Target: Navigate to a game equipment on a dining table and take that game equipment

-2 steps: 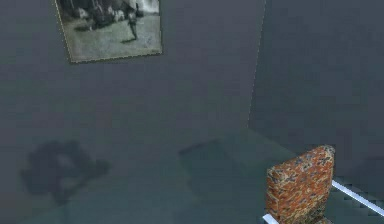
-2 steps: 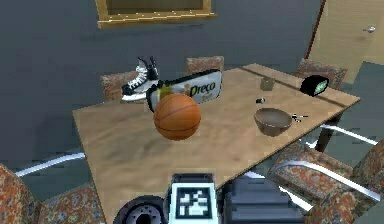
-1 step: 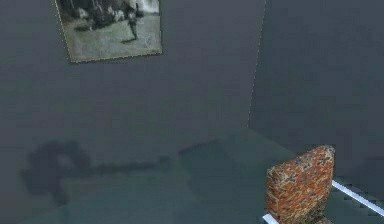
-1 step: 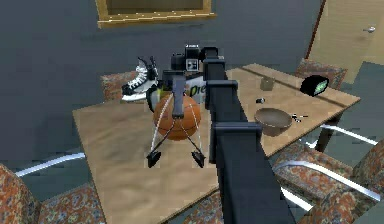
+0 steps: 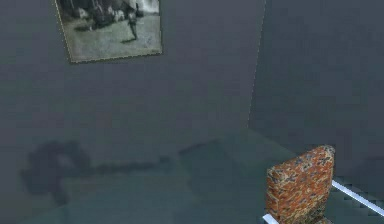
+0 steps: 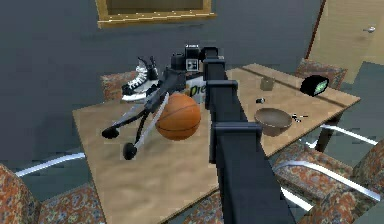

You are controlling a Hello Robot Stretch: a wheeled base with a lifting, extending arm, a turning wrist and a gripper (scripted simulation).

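The orange basketball with dark seams (image 6: 180,117) rests on the light wooden dining table (image 6: 150,185), near the middle of the tabletop in the arm side view. Just to its left is the gripper (image 6: 120,142), whose two thin dark fingers (image 6: 128,125) slant down toward the wood. The ball and the gripper's dark body overlap in the picture, and whether they touch cannot be told. Because the ball and the tabletop lie right behind the gripper's far end, I cannot tell whether it holds anything.

The dark square arm (image 6: 240,160) rises from the bottom edge and runs along the ball's right side, hiding a strip of the table. Farther out on the table, behind the gripper, stands a black and white boot-shaped thing (image 6: 143,80).

To the arm's right, well apart from the ball, are a round brown bowl (image 6: 272,120), a small dark round thing (image 6: 267,84) and a black and green rounded thing (image 6: 318,86) near the far corner. Chairs with mottled orange-brown upholstery (image 6: 20,198) stand around the table. A gold-framed picture (image 6: 155,10) hangs on the dark grey wall beyond.

In the forward view, another mottled orange-brown chair back (image 5: 298,185) stands at the lower right, and a framed greyish picture (image 5: 108,28) hangs on the grey wall
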